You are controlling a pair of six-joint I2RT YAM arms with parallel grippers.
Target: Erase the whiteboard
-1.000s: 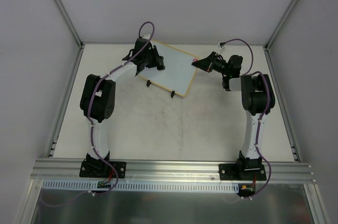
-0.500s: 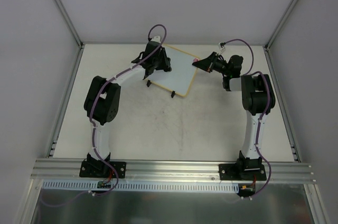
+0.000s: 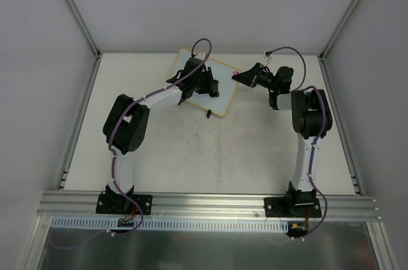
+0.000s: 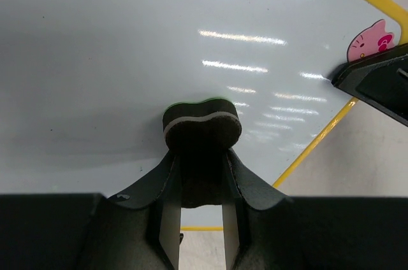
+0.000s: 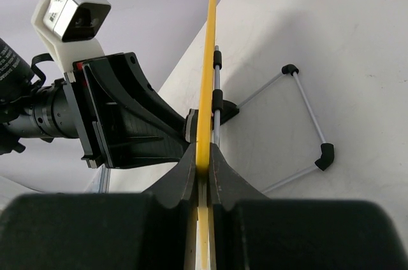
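On the pale table [image 3: 191, 155], the whiteboard [image 4: 127, 47] stands just ahead of your left gripper [image 4: 201, 158], which clamps an eraser [image 4: 201, 127] pressed to its face. Your right gripper [image 5: 203, 155] pinches its yellow frame [image 5: 210, 41]. Push too hard and the board may twist out of that thin pinch.

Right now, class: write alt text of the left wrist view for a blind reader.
The left end effector holds a dark eraser against the whiteboard. A pink cat sticker marks the corner where the right end effector grips the yellow frame.
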